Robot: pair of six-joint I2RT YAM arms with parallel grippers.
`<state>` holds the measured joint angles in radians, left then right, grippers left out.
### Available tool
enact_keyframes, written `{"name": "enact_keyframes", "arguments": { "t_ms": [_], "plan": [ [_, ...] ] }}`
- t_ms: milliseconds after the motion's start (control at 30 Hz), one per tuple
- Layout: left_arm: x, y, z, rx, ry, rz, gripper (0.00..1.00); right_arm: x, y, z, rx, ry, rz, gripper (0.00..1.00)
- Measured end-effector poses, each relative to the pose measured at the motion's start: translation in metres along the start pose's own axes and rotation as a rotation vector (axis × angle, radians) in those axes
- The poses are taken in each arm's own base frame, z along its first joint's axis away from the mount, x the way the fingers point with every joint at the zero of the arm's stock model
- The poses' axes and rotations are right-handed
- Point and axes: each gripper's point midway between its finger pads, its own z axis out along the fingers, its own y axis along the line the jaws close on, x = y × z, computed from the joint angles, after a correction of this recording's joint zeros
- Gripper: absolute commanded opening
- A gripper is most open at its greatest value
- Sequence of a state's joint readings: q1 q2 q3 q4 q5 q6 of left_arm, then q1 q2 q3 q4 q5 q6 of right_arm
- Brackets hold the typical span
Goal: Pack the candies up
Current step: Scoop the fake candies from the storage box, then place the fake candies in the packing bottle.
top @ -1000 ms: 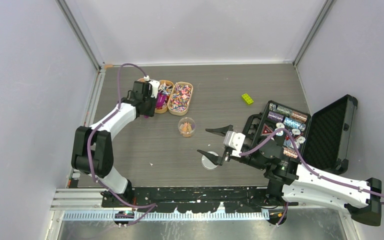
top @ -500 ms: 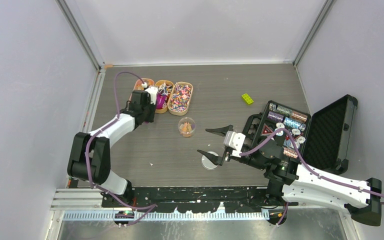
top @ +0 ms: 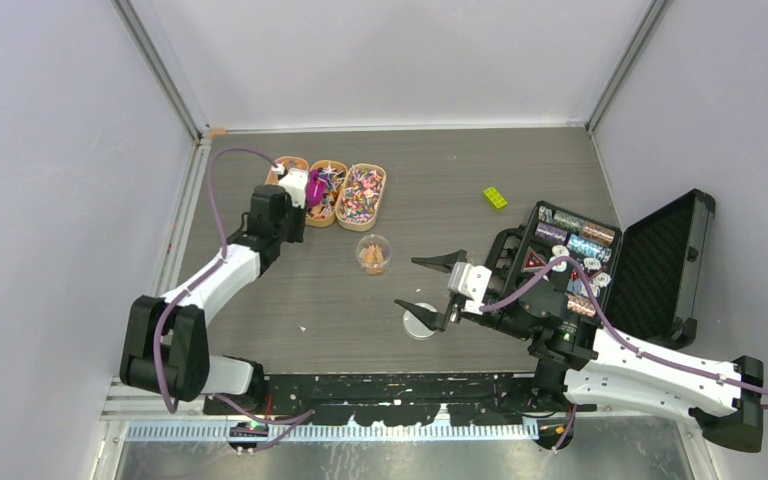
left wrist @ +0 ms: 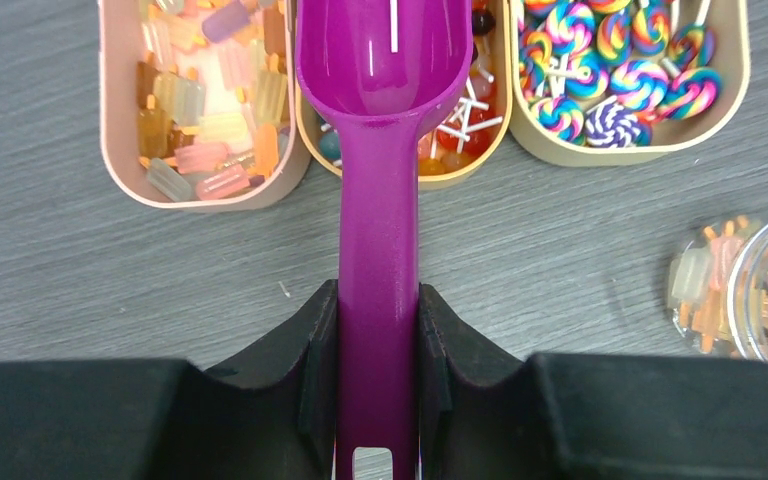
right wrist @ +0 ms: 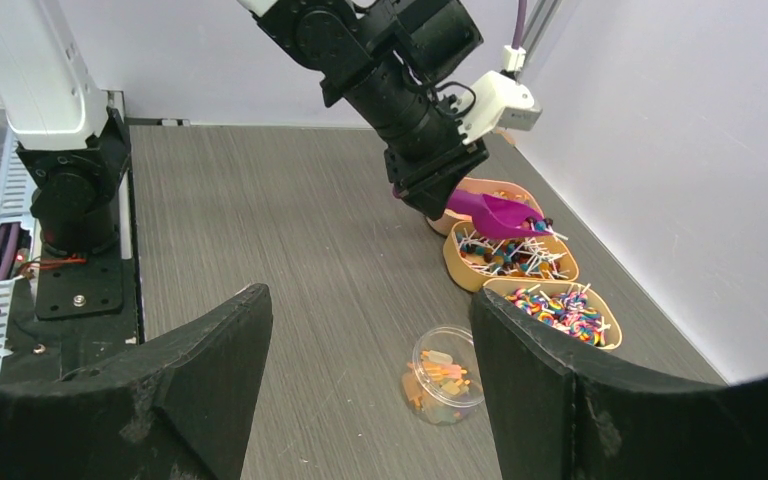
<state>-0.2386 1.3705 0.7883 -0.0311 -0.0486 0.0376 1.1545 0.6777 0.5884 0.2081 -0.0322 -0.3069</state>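
Observation:
Candies fill three tan trays: pastel ice-pop shapes (left wrist: 205, 110) on the left, small stick lollipops (left wrist: 455, 130) in the middle, rainbow swirl lollipops (left wrist: 620, 80) on the right. My left gripper (left wrist: 378, 300) is shut on the handle of a purple scoop (left wrist: 378, 200), whose bowl, with lollipops in it, hangs over the middle tray (top: 328, 190). A clear round cup (top: 373, 254) holding orange and pastel candies stands in front of the trays. My right gripper (top: 407, 283) is open and empty, apart from the cup (right wrist: 443, 375), which it faces.
A clear lid (top: 420, 322) lies on the table under my right gripper. An open black case of poker chips (top: 570, 245) stands at the right. A yellow-green brick (top: 494, 198) lies to its left. Walls enclose the table on three sides.
My left arm's elbow has swung toward the near left and its wrist has drawn back, the scoop staying over the trays. My right arm has not moved.

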Motion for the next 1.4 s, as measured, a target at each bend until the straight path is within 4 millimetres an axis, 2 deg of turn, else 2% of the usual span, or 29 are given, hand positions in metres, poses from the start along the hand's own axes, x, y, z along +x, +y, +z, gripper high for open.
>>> {"name": "enact_keyframes", "arguments": {
  "t_ms": [333,600,700,1000,1200,1400],
  "plan": [
    [-0.032,0.004,-0.032,-0.006,-0.094,-0.007,0.00,-0.004,-0.001,-0.002,0.004,-0.012,0.010,0.77],
    [-0.072,-0.004,-0.077,0.060,-0.189,-0.014,0.00,-0.005,0.001,-0.002,0.005,-0.020,0.049,0.77],
    [-0.081,-0.010,-0.093,0.098,-0.213,-0.014,0.00,-0.003,0.002,-0.002,0.005,-0.018,0.060,0.77],
    [-0.089,-0.022,-0.133,0.182,-0.177,-0.021,0.00,-0.003,0.000,-0.008,0.018,-0.014,0.078,0.77],
    [-0.085,-0.030,-0.157,0.243,-0.120,0.003,0.00,-0.009,-0.012,-0.019,0.079,-0.027,0.076,0.77],
    [-0.072,-0.045,-0.176,0.328,-0.047,0.066,0.00,-0.008,-0.018,-0.029,0.112,-0.012,0.061,0.77]
  ]
}}
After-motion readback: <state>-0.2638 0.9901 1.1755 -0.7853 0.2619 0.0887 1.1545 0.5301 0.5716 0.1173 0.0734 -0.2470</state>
